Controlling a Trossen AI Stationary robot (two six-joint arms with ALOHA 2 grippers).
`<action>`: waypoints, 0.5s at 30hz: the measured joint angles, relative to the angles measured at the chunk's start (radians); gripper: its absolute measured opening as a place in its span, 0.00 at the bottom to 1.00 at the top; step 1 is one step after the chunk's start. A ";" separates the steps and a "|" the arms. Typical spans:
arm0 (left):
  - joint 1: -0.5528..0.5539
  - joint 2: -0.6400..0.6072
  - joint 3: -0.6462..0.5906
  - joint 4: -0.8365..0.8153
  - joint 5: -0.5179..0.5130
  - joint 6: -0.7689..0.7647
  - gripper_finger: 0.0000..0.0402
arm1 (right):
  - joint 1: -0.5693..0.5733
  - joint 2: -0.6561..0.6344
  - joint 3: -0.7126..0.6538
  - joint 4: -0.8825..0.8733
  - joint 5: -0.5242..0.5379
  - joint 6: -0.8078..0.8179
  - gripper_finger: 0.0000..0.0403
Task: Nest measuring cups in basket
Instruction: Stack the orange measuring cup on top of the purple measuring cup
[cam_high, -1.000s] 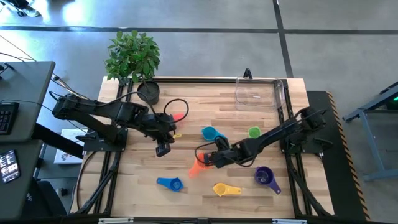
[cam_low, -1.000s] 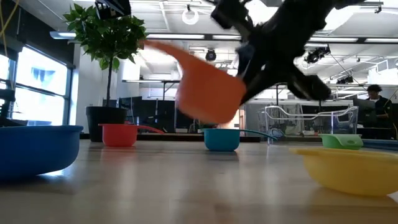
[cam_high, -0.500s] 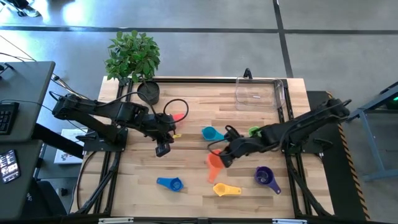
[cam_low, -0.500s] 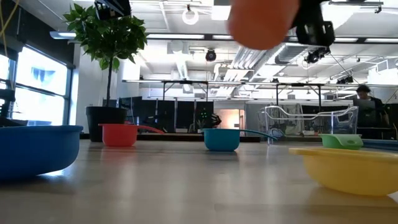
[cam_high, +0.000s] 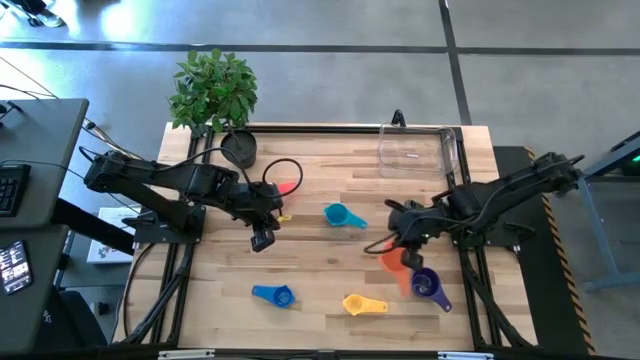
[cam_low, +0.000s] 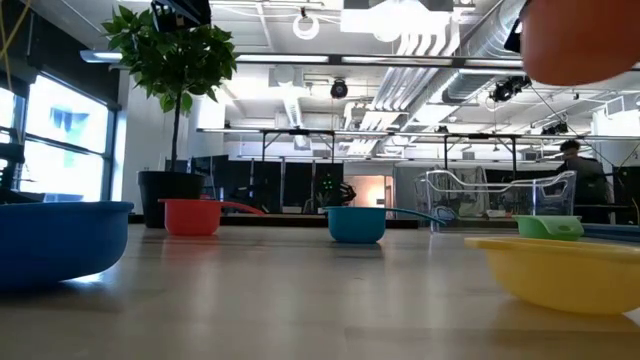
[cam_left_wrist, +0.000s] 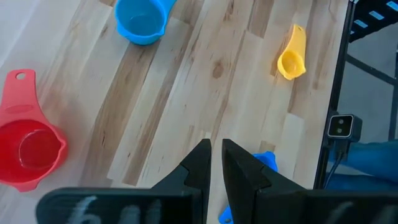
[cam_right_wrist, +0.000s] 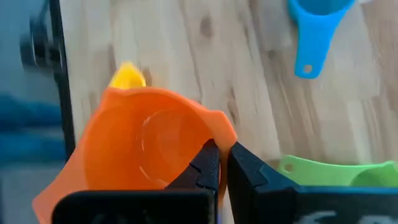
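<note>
My right gripper (cam_high: 393, 243) is shut on the orange cup (cam_high: 393, 263), above the table's right half, just inboard of the purple cup (cam_high: 427, 284). In the low view the orange cup (cam_low: 580, 40) sits high above the tabletop. The yellow (cam_high: 362, 304), blue (cam_high: 273, 294), teal (cam_high: 343, 215) and red (cam_high: 285, 188) cups stand on their bases on the wood. The green cup (cam_right_wrist: 329, 174) shows beside my right fingers. The clear basket (cam_high: 415, 150) stands at the far right edge. My left gripper (cam_high: 262, 240) hangs shut, left of centre. My right gripper holds the orange cup by its bowl wall at the rim (cam_right_wrist: 214, 134). One finger (cam_right_wrist: 205, 163) is inside the bowl and the other (cam_right_wrist: 249, 171) outside. The cup is lifted clear of the table, its mouth facing up, its handle (cam_high: 405, 283) pointing toward the near edge.
A black pot with a green plant (cam_high: 238, 148) stands at the far left corner. A dark cable (cam_high: 285, 165) loops near the red cup. Bare wood (cam_high: 320, 260) lies between the two arms. A person (cam_low: 575, 180) shows in the room behind.
My right gripper has carried the orange cup toward the table's right edge, from the middle to beside the purple cup, and has risen. The cup has stayed in its hold throughout.
</note>
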 joint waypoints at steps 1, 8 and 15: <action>0.000 0.000 0.000 0.000 0.000 0.000 0.08 | 0.000 0.000 0.000 -0.008 -0.014 -0.046 0.01; 0.000 0.000 0.000 0.000 -0.037 -0.023 0.08 | 0.020 0.000 0.000 -0.029 -0.119 -0.295 0.01; 0.000 0.000 0.000 0.000 -0.060 -0.071 0.08 | 0.136 0.002 0.000 -0.143 -0.068 -0.333 0.01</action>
